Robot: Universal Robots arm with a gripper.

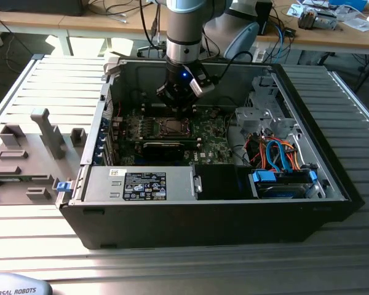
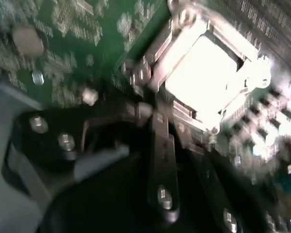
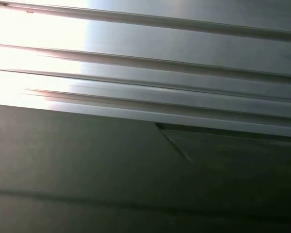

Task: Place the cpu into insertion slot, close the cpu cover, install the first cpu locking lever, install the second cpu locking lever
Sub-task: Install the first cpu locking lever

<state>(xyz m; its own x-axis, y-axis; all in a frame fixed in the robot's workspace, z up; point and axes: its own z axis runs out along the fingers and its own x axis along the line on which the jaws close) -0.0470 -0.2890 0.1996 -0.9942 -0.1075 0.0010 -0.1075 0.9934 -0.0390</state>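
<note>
Black gripper [image 2: 153,145] linkage in the foreground, fingers shut, poised just beside the socket; the cpu [image 2: 203,80] sits seated, framed by the cpu cover [image 2: 157,53] for locking

Open black computer case [image 1: 190,221] lying on a ribbed metal table [image 1: 49,80]. Inside: green motherboard [image 1: 212,144], grey power supply [image 1: 138,184] along the near wall, drive cage [image 1: 267,114] and orange and blue cables [image 1: 277,153] toward the exterior view's right. Grey fixture blocks [image 1: 24,153] stand on the table at the exterior view's left. Wooden bench [image 1: 332,34] with clutter behind.
</note>
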